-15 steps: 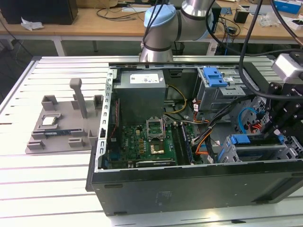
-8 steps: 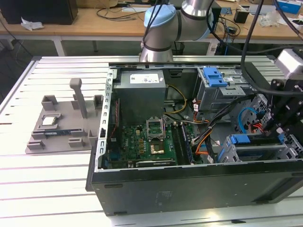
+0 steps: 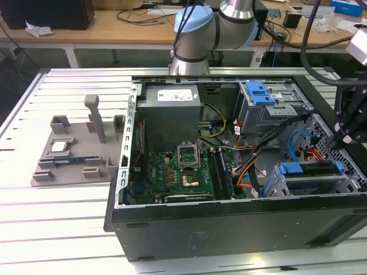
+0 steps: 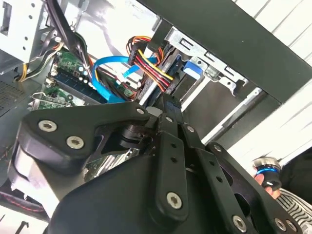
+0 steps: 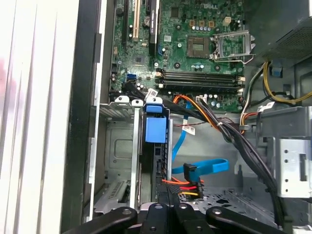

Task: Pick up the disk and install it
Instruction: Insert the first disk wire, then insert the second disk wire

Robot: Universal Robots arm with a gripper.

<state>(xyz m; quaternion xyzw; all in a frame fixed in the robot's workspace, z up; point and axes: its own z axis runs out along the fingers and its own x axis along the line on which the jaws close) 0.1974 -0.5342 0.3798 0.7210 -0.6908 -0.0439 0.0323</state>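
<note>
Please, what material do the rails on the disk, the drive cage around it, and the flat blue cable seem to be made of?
The disk's blue rails look like moulded plastic: even colour, soft sheen, rounded tab. The drive cage seems to be bare sheet metal, grey and dull, with folded edges and punched holes. The flat blue cable looks like flexible plastic-coated ribbon, since it bends smoothly; what is inside cannot be seen.

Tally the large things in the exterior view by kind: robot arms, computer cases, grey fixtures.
Robot arms: 2
Open computer case: 1
Grey fixture: 1
Total: 4
</note>
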